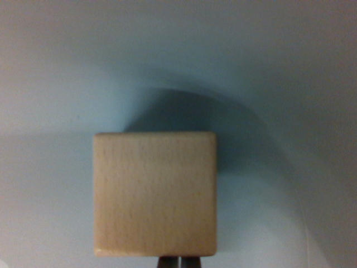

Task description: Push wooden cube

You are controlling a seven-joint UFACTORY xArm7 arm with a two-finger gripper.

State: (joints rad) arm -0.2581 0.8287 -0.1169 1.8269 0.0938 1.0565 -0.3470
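Note:
A light wooden cube (154, 194) fills the lower middle of the wrist view, resting on a pale grey-blue surface (50, 195). Its flat face is turned toward the camera and the grain runs faintly across it. Just under the cube's bottom edge, two dark fingertips (167, 262) of my gripper (178, 262) poke into view, close together with only a thin slit between them. They sit right at the cube's near edge and appear to touch it. The remainder of the gripper is out of frame.
A dark curved shadow (223, 128) lies behind and to the wrist view's right of the cube. The pale surface extends on all sides of the cube.

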